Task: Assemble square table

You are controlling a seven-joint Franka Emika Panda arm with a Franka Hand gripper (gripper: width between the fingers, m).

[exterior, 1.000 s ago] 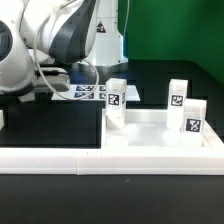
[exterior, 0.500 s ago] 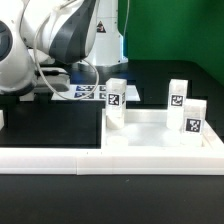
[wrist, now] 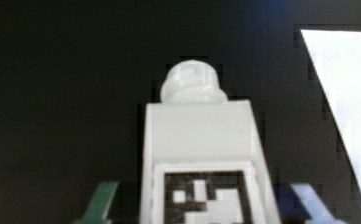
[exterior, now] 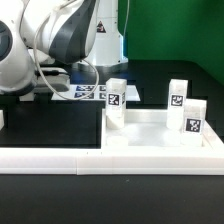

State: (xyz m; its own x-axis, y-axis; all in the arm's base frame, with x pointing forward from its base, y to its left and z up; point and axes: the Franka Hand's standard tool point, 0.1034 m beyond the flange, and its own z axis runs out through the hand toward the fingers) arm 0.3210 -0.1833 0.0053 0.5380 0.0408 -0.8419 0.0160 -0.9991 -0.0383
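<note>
Between the gripper [wrist: 202, 205] fingers, in the wrist view, sits a white block leg [wrist: 200, 150] with a black-and-white tag on its face and a rounded peg at its far end; the green left and blue right fingertips [wrist: 102, 203] flank the leg's sides, so the claw appears clamped on the leg, although the contact surfaces lie at the frame edge and are blurred. On the exterior view's right, the square table top [exterior: 150, 143] rests on the black table [exterior: 50, 125] with three tagged legs standing in it, against the long white low rail [exterior: 60, 157] at the front. The marker board [exterior: 85, 92] lies behind, under the arm [exterior: 50, 35]. The step in hand is judged to be carrying the fourth leg to the free corner socket. To do it well, keep the leg square in the grip, align the peg axis with the socket before lowering, descend without side load, and avoid brushing the legs already standing nearby. Release only once the peg seats fully.
</note>
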